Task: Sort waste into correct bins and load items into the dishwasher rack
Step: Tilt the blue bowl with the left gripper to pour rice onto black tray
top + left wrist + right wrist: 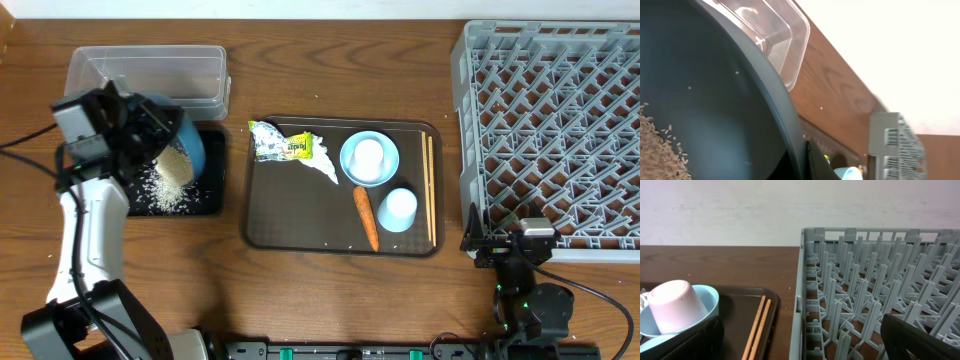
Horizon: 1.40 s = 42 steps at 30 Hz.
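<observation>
Dishwasher rack (560,110), with nothing loaded yet, lies straight ahead of the right end effector (508,240), whose fingers (685,340) are spread wide and grip nothing; it looks parked until crockery is ready. Just to its left, the brown serving tray (300,210) carries the other pieces. Far across the tabletop (330,300), the clear tub (150,70) sits just beyond the left end effector (140,125) and the black tray (210,198) directly beneath it. That end effector is clamped on the rim of the dark blue dish (190,135), tipping it steeply so the rice (172,170) slides into the tray, presumably the food-waste bin.
</observation>
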Each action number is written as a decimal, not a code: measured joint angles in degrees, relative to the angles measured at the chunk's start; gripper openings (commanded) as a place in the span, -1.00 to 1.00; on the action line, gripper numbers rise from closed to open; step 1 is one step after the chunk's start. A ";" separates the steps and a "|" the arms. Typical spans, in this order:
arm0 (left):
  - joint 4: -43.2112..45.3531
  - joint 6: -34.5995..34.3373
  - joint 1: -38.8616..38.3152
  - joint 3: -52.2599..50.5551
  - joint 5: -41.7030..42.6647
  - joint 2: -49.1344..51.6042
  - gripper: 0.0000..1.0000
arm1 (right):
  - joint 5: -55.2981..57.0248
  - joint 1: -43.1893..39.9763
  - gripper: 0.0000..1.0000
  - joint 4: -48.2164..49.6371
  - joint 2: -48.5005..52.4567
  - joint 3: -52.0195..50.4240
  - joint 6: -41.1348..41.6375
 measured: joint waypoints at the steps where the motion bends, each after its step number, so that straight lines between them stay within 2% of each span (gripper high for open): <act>1: 0.00 -0.39 0.96 0.00 1.33 0.00 -0.88 | 0.00 0.00 0.98 -0.02 0.00 0.00 0.02; 7: 0.02 -2.75 5.90 0.00 7.87 0.00 -0.88 | 0.00 0.00 0.98 0.00 0.00 0.00 0.02; 11: 0.59 -6.84 9.25 0.00 12.39 0.00 -0.88 | 0.00 0.00 0.99 0.00 0.00 0.00 0.02; 16: 5.90 -11.39 13.55 0.00 19.15 -0.02 -0.88 | 0.00 0.00 0.99 -0.02 0.00 0.00 0.02; 26: 7.80 -17.03 17.49 0.00 28.94 -0.02 -0.88 | 0.00 0.00 0.99 0.00 0.00 0.00 0.02; 42: 3.43 -12.72 18.62 0.04 34.21 -0.04 -0.88 | 0.00 0.00 0.98 0.00 0.00 0.00 0.02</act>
